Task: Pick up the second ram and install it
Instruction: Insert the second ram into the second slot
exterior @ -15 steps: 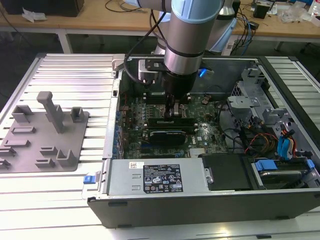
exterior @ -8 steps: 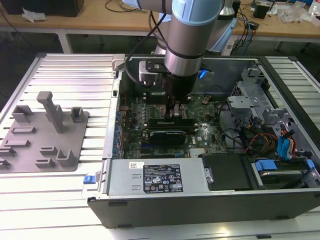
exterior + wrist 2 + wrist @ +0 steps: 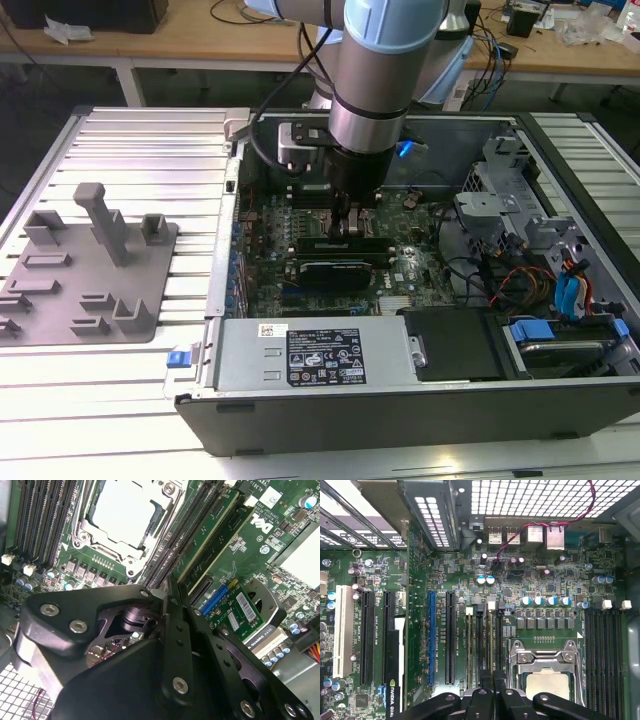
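Note:
My gripper point(image 3: 345, 230) reaches down into the open computer case point(image 3: 400, 400), over the memory slots beside the processor socket point(image 3: 547, 672). In both wrist views its black fingers are shut on the second ram point(image 3: 490, 640), a thin stick seen edge-on. The stick stands upright along a slot point(image 3: 208, 532). In the exterior view it is a dark bar point(image 3: 375, 243) right under the fingertips. I cannot tell how deep it sits in the slot. Another stick point(image 3: 469, 645) stands two slots further from the socket.
A black expansion card point(image 3: 345, 272) lies just past the slots toward the case front, and the power supply point(image 3: 310, 355) lies beyond it. A drive cage and cables point(image 3: 500, 210) crowd the exterior view's right. A grey fixture plate point(image 3: 90, 270) sits outside the case on the left.

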{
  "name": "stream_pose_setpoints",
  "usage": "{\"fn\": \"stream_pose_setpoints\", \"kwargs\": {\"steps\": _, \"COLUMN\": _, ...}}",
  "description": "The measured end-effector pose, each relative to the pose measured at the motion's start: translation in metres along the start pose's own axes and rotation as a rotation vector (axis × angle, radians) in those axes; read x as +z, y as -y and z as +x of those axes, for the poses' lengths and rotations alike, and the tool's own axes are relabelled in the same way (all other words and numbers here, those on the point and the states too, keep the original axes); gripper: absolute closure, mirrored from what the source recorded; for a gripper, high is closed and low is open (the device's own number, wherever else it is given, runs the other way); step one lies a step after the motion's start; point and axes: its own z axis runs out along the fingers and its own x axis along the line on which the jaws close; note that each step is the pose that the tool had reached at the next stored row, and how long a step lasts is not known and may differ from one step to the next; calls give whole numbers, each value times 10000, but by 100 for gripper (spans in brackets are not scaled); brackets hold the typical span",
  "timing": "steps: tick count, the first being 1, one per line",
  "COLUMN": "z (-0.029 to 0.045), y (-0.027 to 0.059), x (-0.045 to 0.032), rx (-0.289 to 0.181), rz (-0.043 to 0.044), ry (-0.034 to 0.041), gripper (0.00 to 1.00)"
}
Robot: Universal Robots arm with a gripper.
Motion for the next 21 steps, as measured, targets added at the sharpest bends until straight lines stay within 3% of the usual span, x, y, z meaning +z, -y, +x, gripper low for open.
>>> {"fn": "stream_pose_setpoints", "kwargs": {"steps": 21, "z": 2, "y": 3, "x": 45, "rx": 119, "rz": 5, "ry": 39, "gripper": 91}}
